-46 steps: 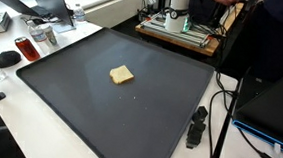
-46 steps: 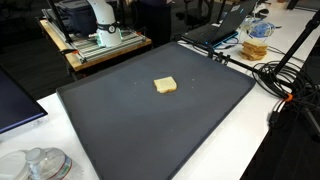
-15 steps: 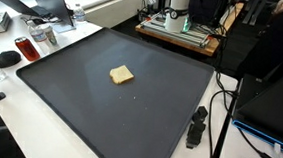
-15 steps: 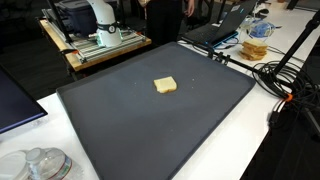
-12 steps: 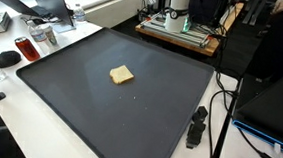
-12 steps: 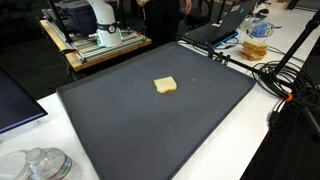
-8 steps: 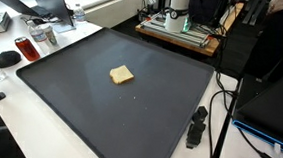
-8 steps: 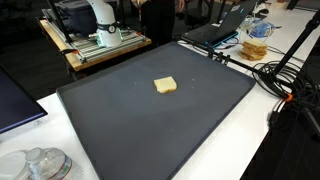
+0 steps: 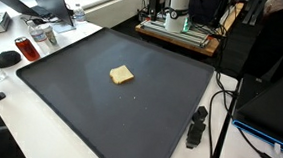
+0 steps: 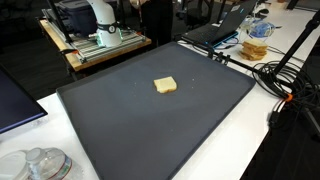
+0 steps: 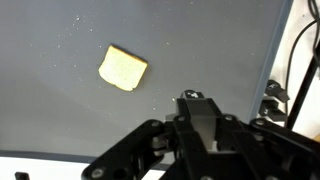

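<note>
A small pale yellow square piece (image 9: 122,76) lies flat near the middle of a large dark mat (image 9: 128,123), and both exterior views show it (image 10: 165,86). In the wrist view the piece (image 11: 123,68) sits up and to the left on the mat (image 11: 60,120). My gripper (image 11: 192,97) comes in from the bottom edge there, high above the mat and to the right of the piece, not touching it. Its fingers look closed on something between them. Neither exterior view shows the gripper clearly.
A black marker-like object (image 9: 195,126) lies off the mat's edge beside cables. A red can (image 9: 26,49) and a mouse (image 9: 5,56) stand at the other side. A food container (image 10: 257,35), cables (image 10: 290,85) and a glass lid (image 10: 40,163) surround the mat. The white robot base (image 10: 100,15) stands behind.
The yellow piece has not moved. A person behind the table has shifted, and a dark shape has come into the top of an exterior view near the robot base.
</note>
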Available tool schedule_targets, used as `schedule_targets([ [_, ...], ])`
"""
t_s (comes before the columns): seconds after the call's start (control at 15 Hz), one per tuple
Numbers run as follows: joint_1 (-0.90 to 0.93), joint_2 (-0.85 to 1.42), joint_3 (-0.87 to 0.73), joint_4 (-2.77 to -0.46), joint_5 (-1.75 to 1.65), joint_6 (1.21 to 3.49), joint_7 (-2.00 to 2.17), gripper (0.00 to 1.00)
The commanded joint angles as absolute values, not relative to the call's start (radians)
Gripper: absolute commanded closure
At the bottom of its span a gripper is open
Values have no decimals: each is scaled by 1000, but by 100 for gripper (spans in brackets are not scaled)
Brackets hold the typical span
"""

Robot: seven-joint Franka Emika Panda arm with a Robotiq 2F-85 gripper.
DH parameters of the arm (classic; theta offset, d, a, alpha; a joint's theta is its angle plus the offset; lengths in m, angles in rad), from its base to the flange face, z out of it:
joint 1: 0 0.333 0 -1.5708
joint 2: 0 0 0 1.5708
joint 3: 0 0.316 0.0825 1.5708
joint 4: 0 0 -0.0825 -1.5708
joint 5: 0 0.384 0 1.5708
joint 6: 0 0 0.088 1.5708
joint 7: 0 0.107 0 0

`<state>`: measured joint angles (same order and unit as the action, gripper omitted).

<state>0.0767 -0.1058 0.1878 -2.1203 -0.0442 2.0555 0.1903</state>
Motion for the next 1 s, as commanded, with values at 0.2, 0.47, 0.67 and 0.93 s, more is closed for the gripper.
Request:
schedule_targets([
  [0.2,91,177,116,-1974,-173,2142,420,95],
  [0.47,141,303,59,-1901,-270,2178,619,95],
  [0.67,193,379,20,-1840,-320,2144,744,95],
  [0.93,268,462,-14,-1759,-377,2062,894,95],
])
